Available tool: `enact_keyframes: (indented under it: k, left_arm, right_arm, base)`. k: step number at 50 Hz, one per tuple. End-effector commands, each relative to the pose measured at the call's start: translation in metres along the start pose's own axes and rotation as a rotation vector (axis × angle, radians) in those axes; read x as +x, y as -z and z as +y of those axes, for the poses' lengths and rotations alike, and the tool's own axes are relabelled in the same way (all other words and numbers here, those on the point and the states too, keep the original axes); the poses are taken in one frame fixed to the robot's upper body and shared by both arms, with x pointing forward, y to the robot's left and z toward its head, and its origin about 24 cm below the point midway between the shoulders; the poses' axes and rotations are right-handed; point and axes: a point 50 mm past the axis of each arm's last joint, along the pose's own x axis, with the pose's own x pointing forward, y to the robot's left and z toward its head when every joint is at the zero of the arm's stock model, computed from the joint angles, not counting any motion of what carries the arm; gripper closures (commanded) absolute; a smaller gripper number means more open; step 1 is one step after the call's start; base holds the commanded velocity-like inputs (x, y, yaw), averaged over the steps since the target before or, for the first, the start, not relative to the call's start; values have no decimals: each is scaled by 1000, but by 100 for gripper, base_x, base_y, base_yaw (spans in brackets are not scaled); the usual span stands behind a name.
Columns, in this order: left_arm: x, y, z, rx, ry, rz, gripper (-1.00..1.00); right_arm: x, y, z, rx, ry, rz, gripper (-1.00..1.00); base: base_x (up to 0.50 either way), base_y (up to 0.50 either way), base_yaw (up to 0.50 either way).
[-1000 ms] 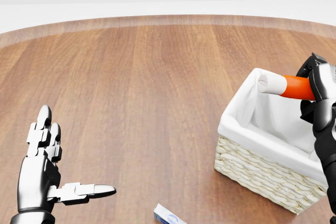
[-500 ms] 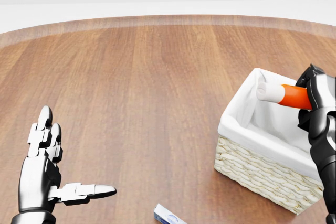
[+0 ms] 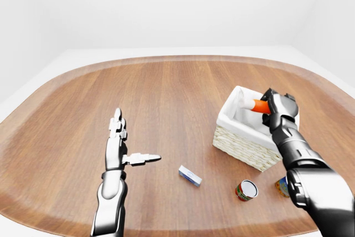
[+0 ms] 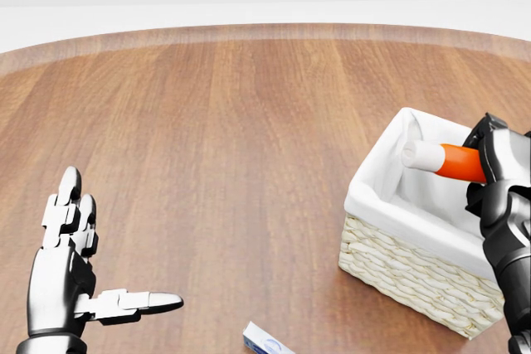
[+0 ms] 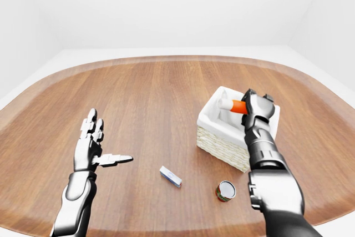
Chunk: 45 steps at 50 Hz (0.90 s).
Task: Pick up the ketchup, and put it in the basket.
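The ketchup [image 4: 441,160] is an orange-red bottle with a white cap. It lies tilted, cap to the left, inside the mouth of the wicker basket [image 4: 415,275] with the white liner, at the right of the head view. My right hand [image 4: 489,163] is shut on the bottle's base, over the basket's right side. My left hand [image 4: 91,275] is open and empty at the lower left, fingers up and thumb out, above the wooden table [image 4: 232,138].
A small blue-and-white box [image 3: 190,175] lies on the table below and left of the basket. A red tin can [image 3: 246,190] lies on its side below the basket. Another small item [image 3: 283,186] sits to the can's right, partly behind my right arm.
My right hand has lowered the ketchup further into the basket's mouth. The left hand has not moved.
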Motion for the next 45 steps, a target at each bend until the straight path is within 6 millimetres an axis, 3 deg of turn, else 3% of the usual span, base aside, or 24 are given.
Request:
enact_keyframes:
  k: [1, 45]
  left_arm:
    - [0, 0, 0, 0, 0, -1, -100]
    - [0, -1, 1, 0, -2, -6, -100]
  right_arm:
    - [0, 1, 1, -1, 16, 11, 100]
    - [-9, 6, 21, 14, -12, 55, 100]
  base:
    - [0, 0, 0]
    - [0, 0, 0]
